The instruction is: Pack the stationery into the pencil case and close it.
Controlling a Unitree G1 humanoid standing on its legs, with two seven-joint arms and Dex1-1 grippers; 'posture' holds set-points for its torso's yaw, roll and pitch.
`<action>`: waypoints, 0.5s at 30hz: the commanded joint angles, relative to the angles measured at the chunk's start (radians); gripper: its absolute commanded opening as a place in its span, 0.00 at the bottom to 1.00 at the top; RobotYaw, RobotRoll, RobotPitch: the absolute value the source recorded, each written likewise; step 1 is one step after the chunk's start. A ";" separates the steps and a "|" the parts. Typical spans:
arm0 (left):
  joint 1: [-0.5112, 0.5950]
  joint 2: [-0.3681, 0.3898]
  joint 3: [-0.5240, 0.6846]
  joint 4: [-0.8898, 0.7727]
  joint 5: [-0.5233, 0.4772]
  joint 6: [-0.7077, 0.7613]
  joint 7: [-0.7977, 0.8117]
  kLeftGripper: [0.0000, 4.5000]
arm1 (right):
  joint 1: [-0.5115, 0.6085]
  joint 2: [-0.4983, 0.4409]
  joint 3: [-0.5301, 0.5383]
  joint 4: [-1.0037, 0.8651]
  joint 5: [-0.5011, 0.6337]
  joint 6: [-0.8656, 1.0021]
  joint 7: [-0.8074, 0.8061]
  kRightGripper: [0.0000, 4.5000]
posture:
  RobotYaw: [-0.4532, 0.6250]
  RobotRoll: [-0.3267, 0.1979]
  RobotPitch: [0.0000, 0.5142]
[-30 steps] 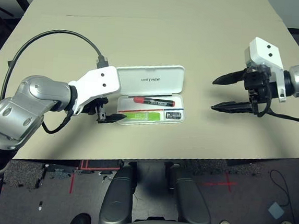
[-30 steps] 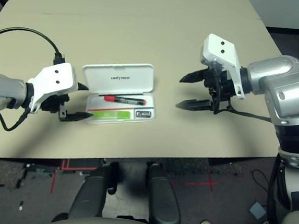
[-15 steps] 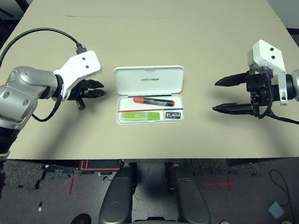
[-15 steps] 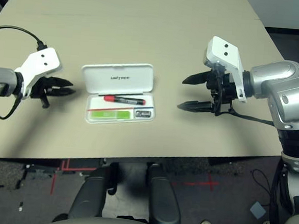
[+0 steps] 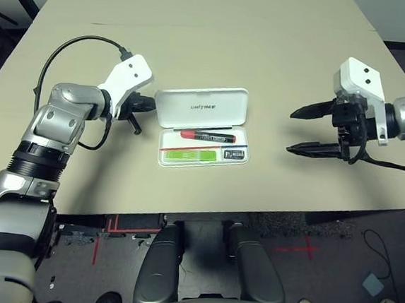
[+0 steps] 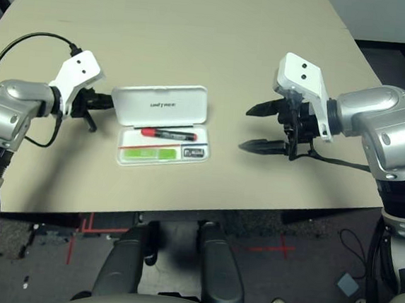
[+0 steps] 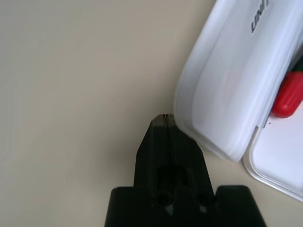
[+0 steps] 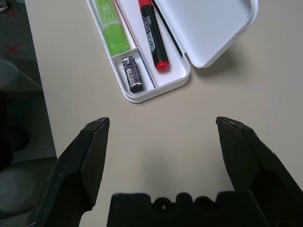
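Left claw (image 7: 164, 119) swung in, pressed shut at open pencil case (image 5: 201, 107) lid corner, right claw (image 5: 294, 130) spread wide.

One open white pencil case (image 5: 203, 127), one red marker (image 5: 207, 135), one green stick (image 5: 191, 155), one small dark-grey piece (image 5: 234, 154), two grippers, left gripper (image 5: 150, 104), right gripper (image 5: 290, 131), one beige table (image 5: 220, 32)

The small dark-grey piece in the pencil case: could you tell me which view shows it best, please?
The right wrist view: the dark-grey piece lies large in its own tray compartment beside the green stick, its label visible though unreadable. Both eye views show it as a tiny dark speck. The left wrist view shows the lid instead.
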 commanded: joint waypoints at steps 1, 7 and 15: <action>0.002 0.010 0.007 -0.047 -0.018 0.018 -0.047 0.01 | 0.014 -0.018 -0.011 -0.026 0.009 0.008 -0.006 1.00 | 0.38 0.62 0.39; 0.036 0.042 -0.002 -0.104 -0.015 0.018 -0.113 0.01 | 0.016 -0.026 0.003 -0.018 0.003 0.002 -0.004 1.00 | 0.36 0.62 0.38; 0.104 0.093 -0.005 -0.217 -0.032 0.013 -0.202 0.01 | 0.012 -0.035 0.032 0.000 -0.023 -0.008 0.000 1.00 | 0.37 0.62 0.39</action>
